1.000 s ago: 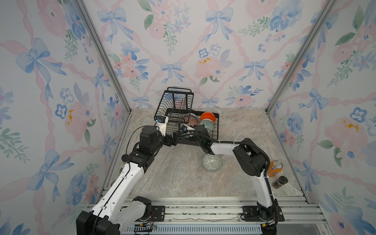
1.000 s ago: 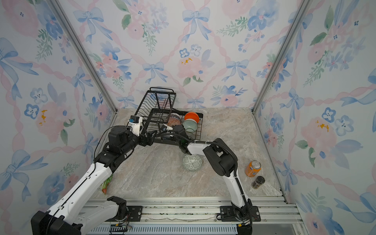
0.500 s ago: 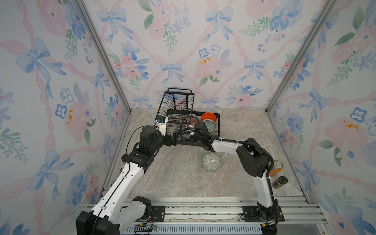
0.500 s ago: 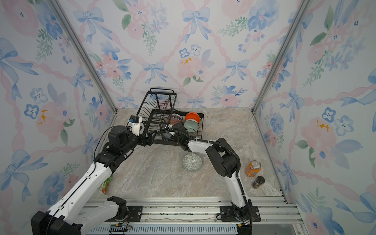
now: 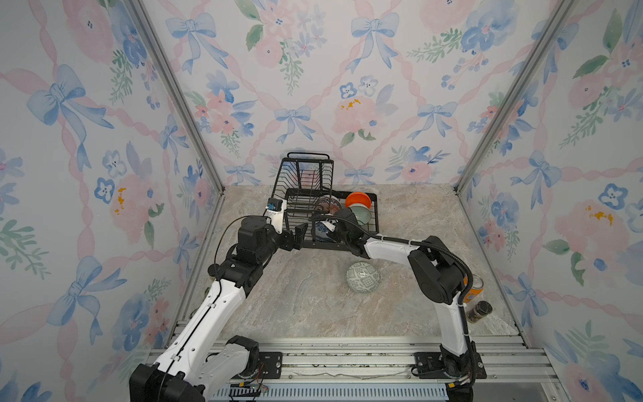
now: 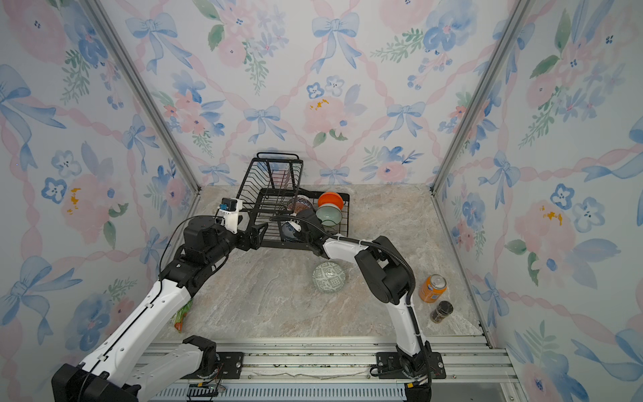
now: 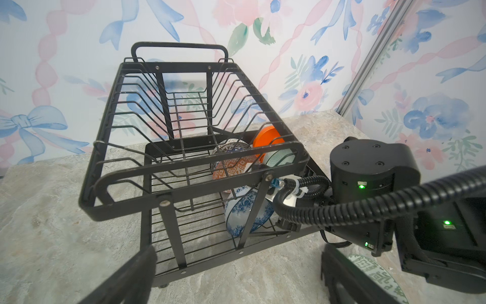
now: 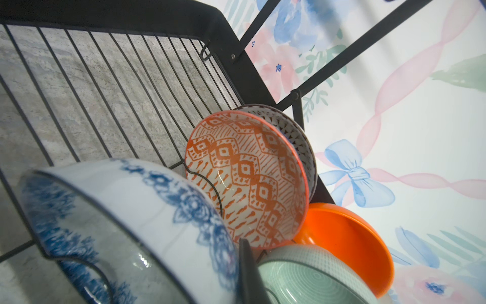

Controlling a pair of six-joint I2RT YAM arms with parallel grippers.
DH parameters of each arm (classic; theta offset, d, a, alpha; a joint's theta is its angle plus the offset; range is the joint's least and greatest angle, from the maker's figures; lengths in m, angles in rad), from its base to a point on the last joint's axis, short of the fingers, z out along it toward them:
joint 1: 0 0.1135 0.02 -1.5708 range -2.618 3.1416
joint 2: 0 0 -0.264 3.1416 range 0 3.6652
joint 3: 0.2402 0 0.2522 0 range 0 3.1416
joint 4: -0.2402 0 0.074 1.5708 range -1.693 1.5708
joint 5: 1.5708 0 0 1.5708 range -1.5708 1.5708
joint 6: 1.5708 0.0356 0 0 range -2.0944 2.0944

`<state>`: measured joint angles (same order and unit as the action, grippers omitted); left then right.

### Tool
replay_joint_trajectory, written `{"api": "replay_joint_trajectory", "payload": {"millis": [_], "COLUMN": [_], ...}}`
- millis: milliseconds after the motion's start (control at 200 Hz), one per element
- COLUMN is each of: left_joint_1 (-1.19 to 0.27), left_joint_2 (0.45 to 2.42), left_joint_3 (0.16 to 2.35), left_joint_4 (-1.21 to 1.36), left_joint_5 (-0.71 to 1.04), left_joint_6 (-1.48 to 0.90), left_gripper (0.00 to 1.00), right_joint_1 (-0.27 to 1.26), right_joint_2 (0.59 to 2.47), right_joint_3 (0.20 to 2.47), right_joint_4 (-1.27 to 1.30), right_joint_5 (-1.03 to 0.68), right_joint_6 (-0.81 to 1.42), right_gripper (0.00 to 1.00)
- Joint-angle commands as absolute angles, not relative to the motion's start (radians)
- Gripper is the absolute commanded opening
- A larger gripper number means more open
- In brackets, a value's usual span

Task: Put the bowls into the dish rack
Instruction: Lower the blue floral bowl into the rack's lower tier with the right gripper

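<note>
- While the right gripper (image 5: 332,232) pinches its rim, the blue-white floral bowl (image 7: 244,210) stands in the lower tray of the dish rack (image 7: 194,163).
- Left gripper (image 5: 300,234) gapes wide beside the dish rack.
- Green-white geometric bowl (image 5: 363,277) sits on the desk (image 5: 295,306).

Green-white bowl (image 6: 328,276) on table (image 6: 278,306), outside dish rack (image 6: 276,202)

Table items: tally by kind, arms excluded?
Bowls: 6 (plain orange, mint green, white-black, orange-white, blue-white floral, green-white geometric)
Dish rack: 1
Orange drink can: 1
Dark jar: 1
Green-orange packet: 1
Total: 10
</note>
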<state>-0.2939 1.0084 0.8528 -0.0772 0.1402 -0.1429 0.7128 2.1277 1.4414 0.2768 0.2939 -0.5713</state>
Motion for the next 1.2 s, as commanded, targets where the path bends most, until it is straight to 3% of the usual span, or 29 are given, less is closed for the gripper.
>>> {"api": "replay_joint_trajectory", "payload": {"millis": [0,300,665,875,975,1195], "left_joint_1": [-0.29,-0.29,-0.29,-0.291,-0.29,-0.291], "left_joint_2": [1.0,1.001,1.006,1.004,1.003,1.003], "left_joint_3": [0.84,0.84,0.841,0.84,0.839,0.839], "left_joint_4": [-0.09,-0.09,-0.09,-0.089,-0.09,-0.09], "left_joint_5": [0.158,0.159,0.16,0.16,0.161,0.16], "left_joint_6": [-0.16,-0.161,-0.163,-0.162,-0.163,-0.161], "left_gripper": [0.98,0.98,0.98,0.98,0.98,0.98], "right_joint_1": [0.687,0.681,0.679,0.676,0.675,0.664], "right_joint_2": [2.063,2.059,2.042,2.03,2.018,1.99], "right_joint_3": [1.42,1.414,1.415,1.407,1.402,1.383], "right_joint_4": [0.215,0.203,0.205,0.212,0.21,0.204], "right_joint_5": [0.272,0.268,0.287,0.281,0.271,0.226], "right_joint_6": [-0.545,-0.536,-0.534,-0.529,-0.529,-0.508], "right_gripper": [0.0,0.0,0.26,0.34,0.44,0.85]}}
